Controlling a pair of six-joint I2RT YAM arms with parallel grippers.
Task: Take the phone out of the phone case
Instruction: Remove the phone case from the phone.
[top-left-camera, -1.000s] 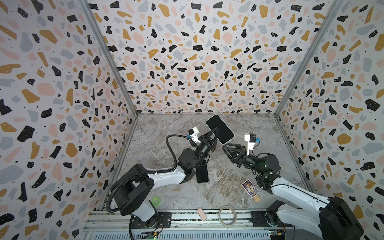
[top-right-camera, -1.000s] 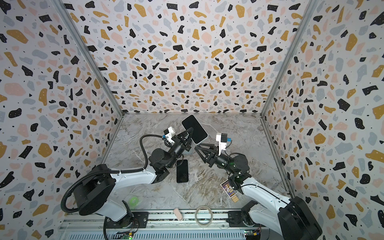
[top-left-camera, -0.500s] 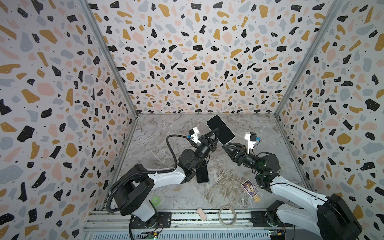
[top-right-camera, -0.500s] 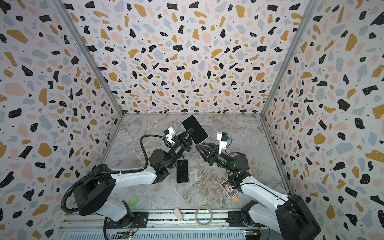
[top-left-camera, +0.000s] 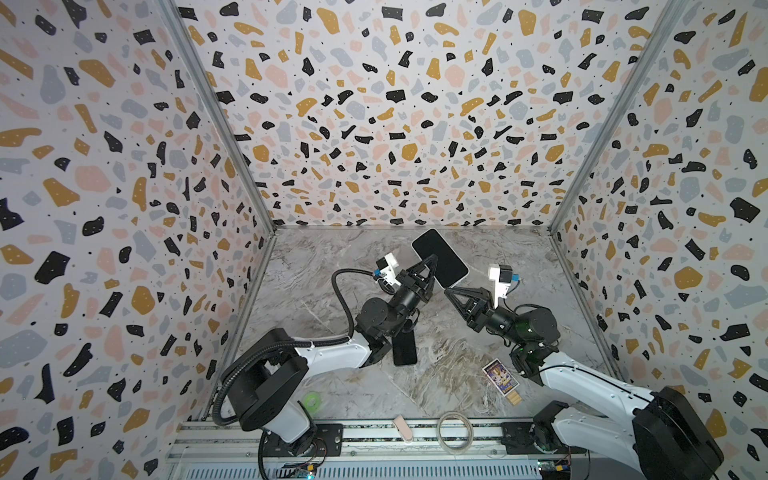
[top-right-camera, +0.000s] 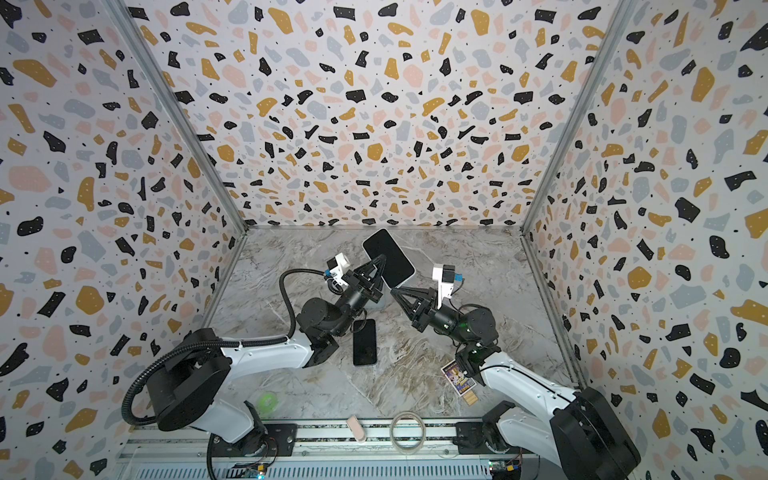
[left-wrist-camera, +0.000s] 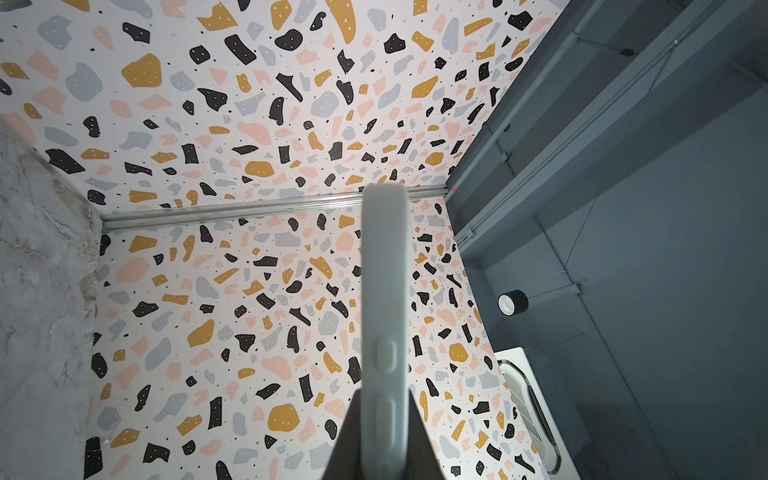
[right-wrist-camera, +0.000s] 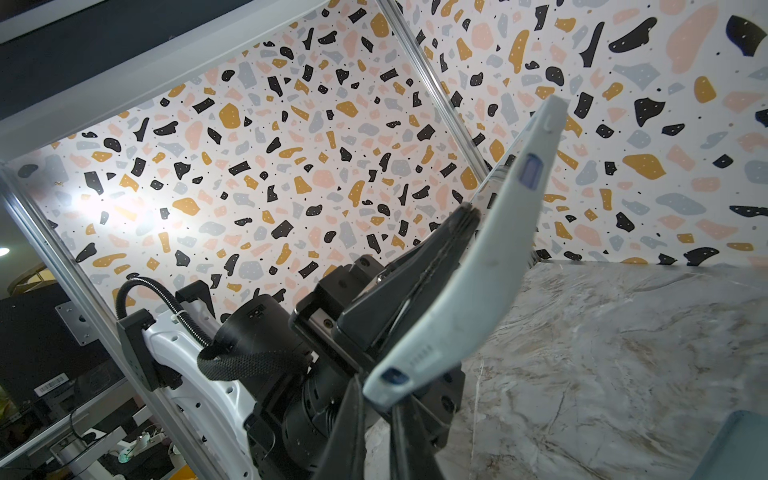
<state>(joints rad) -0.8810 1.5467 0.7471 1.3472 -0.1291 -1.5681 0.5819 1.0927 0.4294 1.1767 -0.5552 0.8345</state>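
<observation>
The phone case (top-left-camera: 440, 257) (top-right-camera: 388, 257) is pale with a dark face and hangs tilted above the table's middle in both top views. My left gripper (top-left-camera: 433, 258) (left-wrist-camera: 384, 395) is shut on its long edge, where the side buttons (left-wrist-camera: 386, 353) are. My right gripper (top-left-camera: 447, 291) (right-wrist-camera: 376, 395) is shut on its near corner, beside a port cutout (right-wrist-camera: 390, 376). The case (right-wrist-camera: 498, 232) looks bowed in the right wrist view. A black phone (top-left-camera: 405, 349) (top-right-camera: 365, 343) lies flat on the table, under the left arm. Whether the case holds a phone I cannot tell.
A colourful card (top-left-camera: 500, 376) lies by the right arm. At the front rail are a clear tape ring (top-left-camera: 455, 430), a pink stick (top-left-camera: 403, 428) and a green ring (top-left-camera: 311, 401). Terrazzo walls close in three sides of the marble table (top-left-camera: 316, 299).
My right gripper went from open to shut on the case's near corner. The left gripper kept its hold on the case in place.
</observation>
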